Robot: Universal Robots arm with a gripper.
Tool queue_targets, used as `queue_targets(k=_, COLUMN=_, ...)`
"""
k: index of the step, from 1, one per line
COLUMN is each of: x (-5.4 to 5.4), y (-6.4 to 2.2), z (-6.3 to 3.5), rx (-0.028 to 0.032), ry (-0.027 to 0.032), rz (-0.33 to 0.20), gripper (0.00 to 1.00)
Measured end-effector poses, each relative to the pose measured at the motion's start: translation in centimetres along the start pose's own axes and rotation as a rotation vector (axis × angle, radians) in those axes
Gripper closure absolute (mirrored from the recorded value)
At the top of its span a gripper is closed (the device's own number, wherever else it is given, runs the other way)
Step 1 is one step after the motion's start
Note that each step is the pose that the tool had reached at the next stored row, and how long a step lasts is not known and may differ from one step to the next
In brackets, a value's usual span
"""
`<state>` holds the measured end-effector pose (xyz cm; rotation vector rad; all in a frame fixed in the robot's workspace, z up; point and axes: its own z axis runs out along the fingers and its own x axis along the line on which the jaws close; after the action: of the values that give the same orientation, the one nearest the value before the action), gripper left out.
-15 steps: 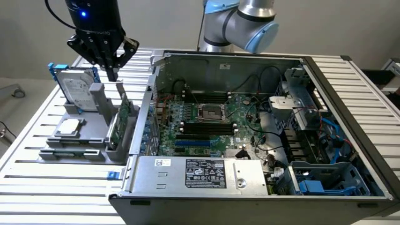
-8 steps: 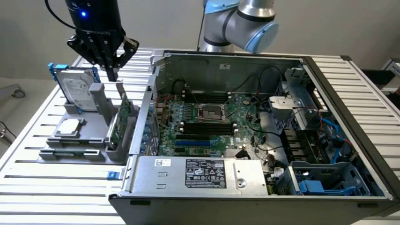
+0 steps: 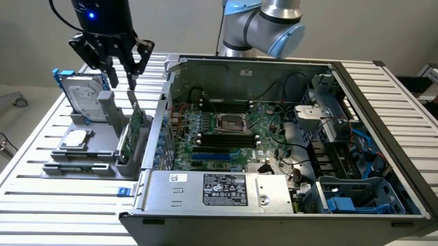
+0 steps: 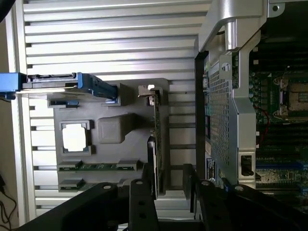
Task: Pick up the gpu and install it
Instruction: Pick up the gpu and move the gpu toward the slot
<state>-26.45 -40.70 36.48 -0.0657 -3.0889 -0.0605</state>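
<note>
Gripper (image 3: 123, 84) (image 4: 166, 180): jaws parted about a card's thickness and a margin, nothing held. It hangs over the gpu (image 3: 133, 123) (image 4: 156, 130), above the card's part that lies nearer the exterior camera. In the wrist view the two black fingers (image 4: 139, 202) stand either side of the card's top edge. Contact with the card: cannot tell from either view.

Gpu: stands on its long edge in a slot of the grey holder (image 3: 75, 166) (image 4: 110, 130), upright. Green circuit board face is turned toward the computer case (image 3: 287, 218) (image 4: 240, 110). A silver metal bracket caps the end away from the gripper. Seen edge-on from the wrist, it is a thin dark line with a green strip.

Position: the holder sits on the slatted bench (image 3: 55, 205) (image 4: 110, 38) toward the bench edge on the exterior view's left. The gpu's slot is on the holder's side nearest the case, just beside the case wall.

Same holder also carries a hard drive in a blue frame (image 3: 85, 102) (image 4: 57, 82), a square processor chip (image 3: 75, 137) (image 4: 74, 137) and memory sticks (image 4: 101, 167).
</note>
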Motion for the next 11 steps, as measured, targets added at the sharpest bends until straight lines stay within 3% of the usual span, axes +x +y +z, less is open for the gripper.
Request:
queue_targets(k=1, x=0.1, y=0.0, z=0.05, rx=0.0013, ry=0.0, rz=0.0, gripper=0.58)
queue_targets(k=6, x=1.7, y=-0.1, z=1.0, rx=0.0027, ry=-0.0001, rz=-0.005, gripper=0.58)
queue_targets(k=11, x=1.9, y=-0.3, z=1.84, rx=0.004, ry=0.0031, rz=-0.023, gripper=0.58)
